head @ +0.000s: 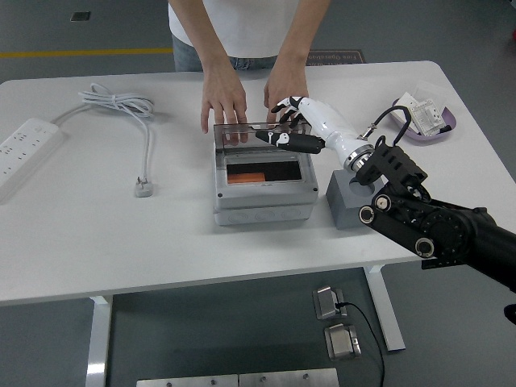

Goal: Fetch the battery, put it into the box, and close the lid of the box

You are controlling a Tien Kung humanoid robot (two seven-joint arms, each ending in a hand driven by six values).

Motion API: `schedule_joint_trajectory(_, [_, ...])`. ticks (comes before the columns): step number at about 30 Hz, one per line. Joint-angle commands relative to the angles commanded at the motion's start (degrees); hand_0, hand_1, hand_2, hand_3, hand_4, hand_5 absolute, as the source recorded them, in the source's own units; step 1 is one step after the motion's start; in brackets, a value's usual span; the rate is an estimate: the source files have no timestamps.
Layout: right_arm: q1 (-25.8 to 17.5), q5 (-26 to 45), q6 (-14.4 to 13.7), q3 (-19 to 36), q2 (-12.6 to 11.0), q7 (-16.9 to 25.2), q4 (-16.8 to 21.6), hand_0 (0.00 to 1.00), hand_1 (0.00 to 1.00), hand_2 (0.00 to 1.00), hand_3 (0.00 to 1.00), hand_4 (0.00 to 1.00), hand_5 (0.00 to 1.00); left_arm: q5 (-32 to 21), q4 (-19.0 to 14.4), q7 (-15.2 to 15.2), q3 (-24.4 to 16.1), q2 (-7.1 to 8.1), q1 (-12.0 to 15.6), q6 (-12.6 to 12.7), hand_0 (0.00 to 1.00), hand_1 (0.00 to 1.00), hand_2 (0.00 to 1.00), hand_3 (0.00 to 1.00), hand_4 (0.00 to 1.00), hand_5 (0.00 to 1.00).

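Battery [246, 178] — orange, already lying inside the grey box [262, 193] at the middle of the white worktop [121, 242] — waits to be shut in. The robot's right hand [292, 122] presses on the tinted, half-lowered lid [262, 139], fingers spread and grasping nothing, evidently to swing it down. A person's hands [224, 101] rest flat behind the box at the far side — apparently steadying it against the push. A grey block [347, 197] stands just beside the box.
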Motion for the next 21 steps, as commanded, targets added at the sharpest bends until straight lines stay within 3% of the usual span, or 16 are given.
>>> schedule_joint_trajectory(10, [-2.28, -3.19, 0.06, -1.53, -2.28, -1.74, 7.34, 0.653, 0.542, 0.62, 0.721, 0.998, 0.866, -0.8, 0.05, -0.18, 0.48, -0.1, 0.23, 0.12, 0.578, 0.635, 0.594, 0.6, 0.647, 0.215])
schedule_joint_trajectory(21, [-4.56, -2.92, 0.0, -1.83, -2.91, -1.8, 8.21, 0.636, 0.539, 0.618, 0.723, 0.998, 0.864, -1.11, 0.09, -0.29, 0.71, -0.26, 0.31, 0.14, 0.578, 0.635, 0.594, 0.6, 0.646, 0.213])
